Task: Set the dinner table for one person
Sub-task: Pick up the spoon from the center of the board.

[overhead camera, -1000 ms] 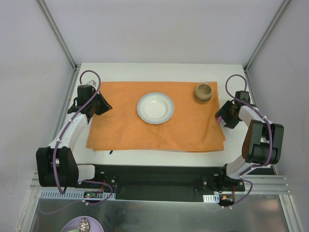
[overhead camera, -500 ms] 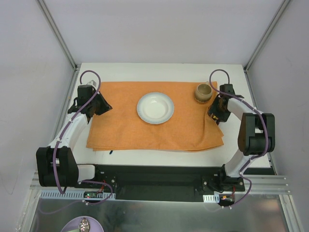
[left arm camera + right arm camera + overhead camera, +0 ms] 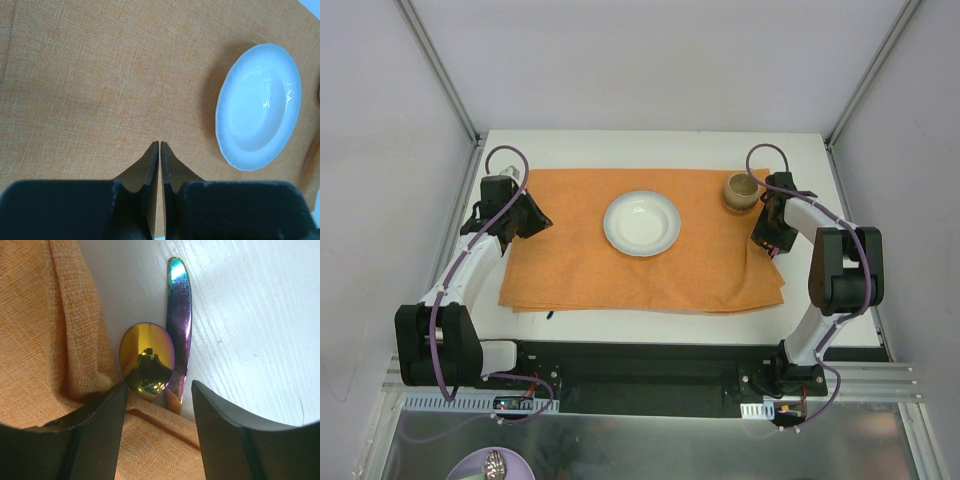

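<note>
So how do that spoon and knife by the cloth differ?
The spoon shows a round golden bowl; the knife is a narrow purple-blue blade with a toothed edge. The spoon lies against the cloth; the knife lies beyond it on bare table. Both are shiny, rainbow-tinted metal, side by side.

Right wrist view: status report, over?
Left gripper shut, over orange cloth. Right gripper open, spoon and knife between its fingers, on dinner table. Cloth fold covers their handles.
</note>
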